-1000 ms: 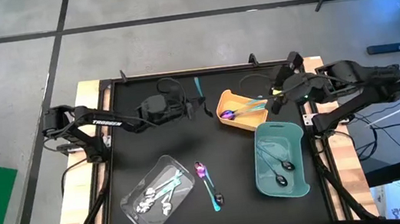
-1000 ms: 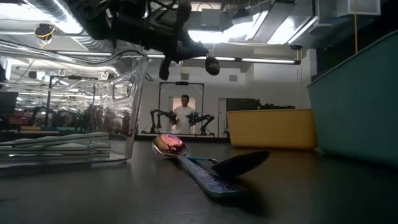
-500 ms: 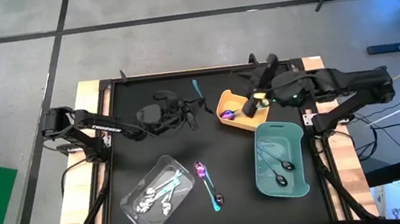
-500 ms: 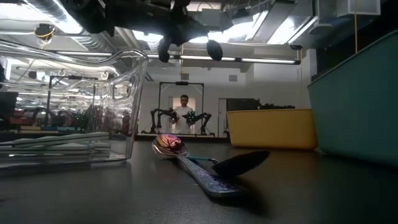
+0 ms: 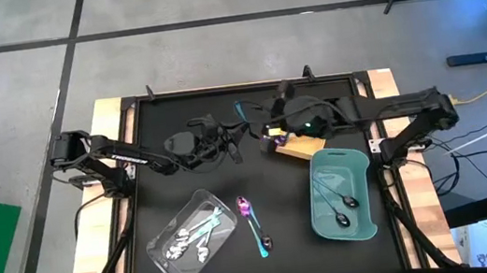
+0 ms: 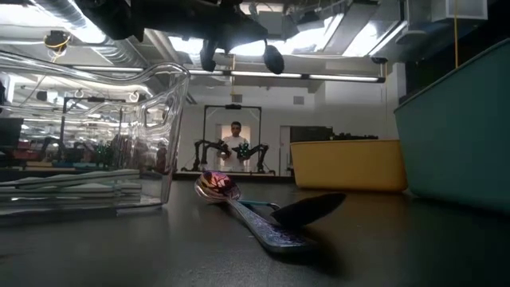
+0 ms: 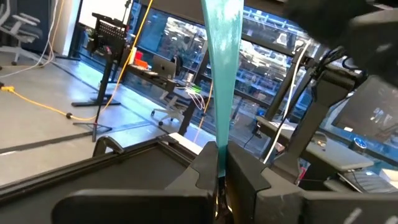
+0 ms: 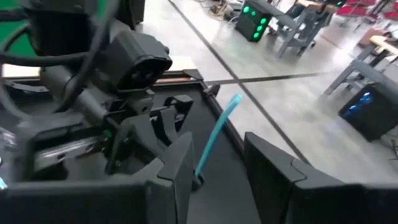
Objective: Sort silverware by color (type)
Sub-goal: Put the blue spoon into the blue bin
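Handover step. A teal-handled utensil [image 5: 241, 110] is held upright, clenched in the left tool [image 5: 236, 137] at 12 o'clock of the tabletop [image 5: 183, 177]. The right tool [image 5: 271, 117] is spread beside it (nothing gripped); closure on the handle is judged next.

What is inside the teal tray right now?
In the high view the teal tray holds two dark-headed utensils lying side by side, heads toward the near end. Nothing else shows on its floor. From the low view its wall hides the contents.
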You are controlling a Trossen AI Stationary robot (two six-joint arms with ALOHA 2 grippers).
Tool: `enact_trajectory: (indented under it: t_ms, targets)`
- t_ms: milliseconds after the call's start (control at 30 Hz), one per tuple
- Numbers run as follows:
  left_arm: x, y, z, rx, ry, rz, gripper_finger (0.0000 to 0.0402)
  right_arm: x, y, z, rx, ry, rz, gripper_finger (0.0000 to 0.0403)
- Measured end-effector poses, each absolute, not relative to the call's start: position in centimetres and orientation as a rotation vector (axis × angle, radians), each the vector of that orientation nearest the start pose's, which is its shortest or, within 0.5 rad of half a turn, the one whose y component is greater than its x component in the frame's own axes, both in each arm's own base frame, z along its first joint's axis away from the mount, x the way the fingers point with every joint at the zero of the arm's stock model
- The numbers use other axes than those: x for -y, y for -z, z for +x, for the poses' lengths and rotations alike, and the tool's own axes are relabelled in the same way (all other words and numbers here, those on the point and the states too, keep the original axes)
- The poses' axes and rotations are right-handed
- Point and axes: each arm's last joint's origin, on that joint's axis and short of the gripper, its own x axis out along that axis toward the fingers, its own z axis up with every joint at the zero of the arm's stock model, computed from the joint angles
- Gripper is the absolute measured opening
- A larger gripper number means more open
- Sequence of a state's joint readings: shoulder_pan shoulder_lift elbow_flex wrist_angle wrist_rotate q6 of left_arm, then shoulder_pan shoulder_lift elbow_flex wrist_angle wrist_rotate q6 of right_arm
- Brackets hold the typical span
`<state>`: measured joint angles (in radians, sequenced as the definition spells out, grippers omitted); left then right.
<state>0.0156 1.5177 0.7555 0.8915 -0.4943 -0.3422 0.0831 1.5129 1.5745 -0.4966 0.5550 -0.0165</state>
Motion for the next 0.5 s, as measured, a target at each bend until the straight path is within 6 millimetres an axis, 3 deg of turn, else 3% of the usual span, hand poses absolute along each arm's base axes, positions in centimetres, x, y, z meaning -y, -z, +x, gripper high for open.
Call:
enact_trajectory:
  t_ms: [167,500]
  targets:
    - [-1.9,-25.4,31.7,0.213,-0.482,-0.359,0.0013,0.0,-39.2,34.6,-0.423,0.419,-0.115,0.0131]
    - [-1.9,-25.4,31.7,0.210,-0.475,-0.352,0.0013,1.2,-38.4,35.8,-0.421,0.448,-0.104,0.0131]
